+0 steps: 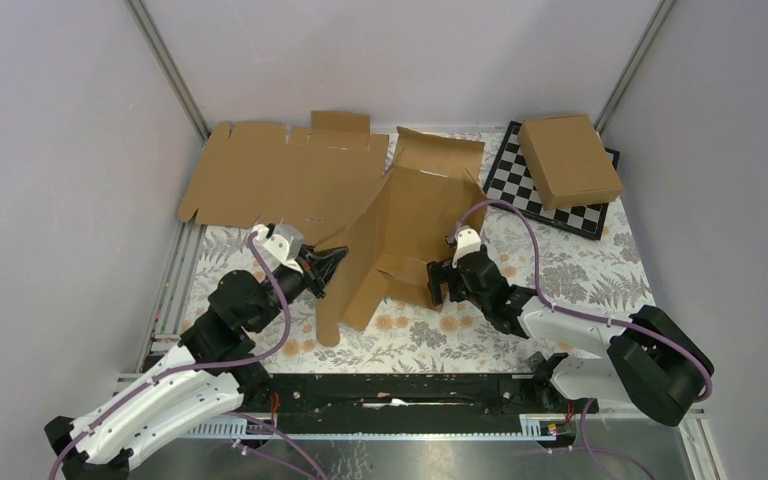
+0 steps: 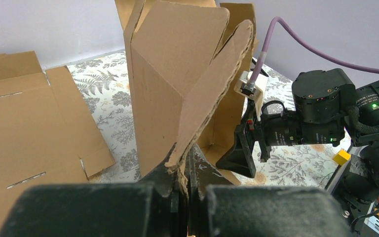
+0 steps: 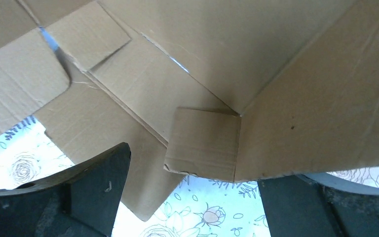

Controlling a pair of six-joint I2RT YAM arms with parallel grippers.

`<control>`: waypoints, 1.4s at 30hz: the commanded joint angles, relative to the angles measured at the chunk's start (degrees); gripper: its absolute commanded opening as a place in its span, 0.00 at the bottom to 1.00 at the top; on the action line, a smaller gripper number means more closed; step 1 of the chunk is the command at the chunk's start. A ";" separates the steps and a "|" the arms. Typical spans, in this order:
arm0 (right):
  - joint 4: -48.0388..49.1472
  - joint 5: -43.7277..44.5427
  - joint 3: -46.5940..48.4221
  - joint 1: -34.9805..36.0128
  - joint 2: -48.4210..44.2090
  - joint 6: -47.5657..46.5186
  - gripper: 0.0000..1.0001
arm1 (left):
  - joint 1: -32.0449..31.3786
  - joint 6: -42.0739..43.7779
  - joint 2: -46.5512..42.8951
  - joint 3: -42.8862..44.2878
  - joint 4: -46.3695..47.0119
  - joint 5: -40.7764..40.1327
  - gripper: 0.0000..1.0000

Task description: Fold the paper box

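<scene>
Grey walls (image 1: 50,150) enclose floral tablecloth (image 1: 600,262) bearing paper box (image 1: 400,230), chessboard (image 1: 518,187), cardboard sheet (image 1: 270,175).

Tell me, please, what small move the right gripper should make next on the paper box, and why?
Probably close the right gripper on the panel edge between its open jaws. The left gripper pinches a flap of the paper box, holding it raised, so a second grip would steady it for folding.

Paper box (image 1: 400,215) plain brown. Tabletop (image 1: 585,270) white, grey fern-floral print. Chessboard (image 1: 516,182), far right corner, black-white checks. Arm cables (image 2: 263,47) purple.
</scene>
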 commanded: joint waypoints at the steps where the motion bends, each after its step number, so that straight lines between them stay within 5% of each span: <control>1: 2.75 6.90 -2.57 0.19 -2.14 3.20 1.00 | -0.02 0.72 -0.68 2.00 -4.74 1.37 0.00; 15: 3.17 14.14 1.54 -0.93 -3.70 2.16 0.99 | -0.08 0.75 -0.90 4.69 -10.44 3.97 0.00; 31: 4.87 5.67 -0.67 -6.65 -4.17 4.96 0.94 | -0.09 0.60 3.37 7.22 -12.50 17.90 0.00; 42: 2.83 1.79 -2.92 -6.60 -6.03 4.78 1.00 | -0.04 6.14 6.00 9.63 -15.21 6.35 0.00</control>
